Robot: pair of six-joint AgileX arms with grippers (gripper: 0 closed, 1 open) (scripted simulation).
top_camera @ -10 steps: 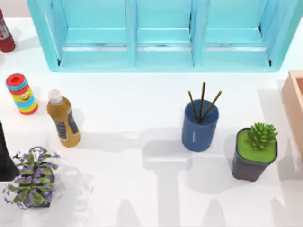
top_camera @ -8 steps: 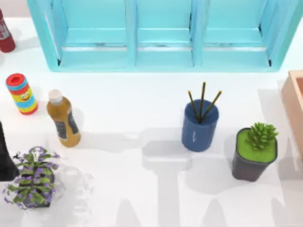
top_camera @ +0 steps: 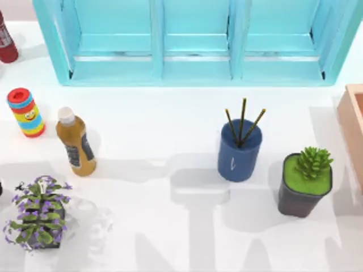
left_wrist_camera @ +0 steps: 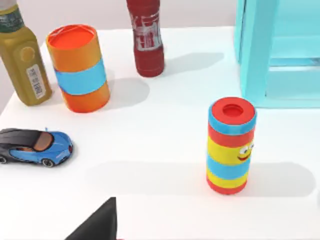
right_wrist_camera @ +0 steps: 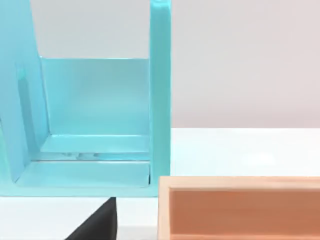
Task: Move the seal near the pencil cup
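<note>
**Nothing moved yet: cup waiting, no seal beside it**

The big teal shelf (top_camera: 193,39) runs along the back. In front of it on the white table (top_camera: 159,124), right of centre, stands the pencil cup (top_camera: 239,153), with the succulent pot (top_camera: 303,184) near its right and bare table on its other sides. I can't tell where the seal is, so I'd say the whole job remains. The left gripper (left_wrist_camera: 100,227) hangs over the left side by the striped tube (left_wrist_camera: 231,145) and the right gripper (right_wrist_camera: 100,225) by the wooden box (right_wrist_camera: 240,210). Wide or narrow, I cannot tell.

Open table (top_camera: 170,226) lies left of the cup (top_camera: 239,152), while the succulent (top_camera: 305,181) crowds its right and the shelf (top_camera: 195,42) stands behind, some way back.
</note>
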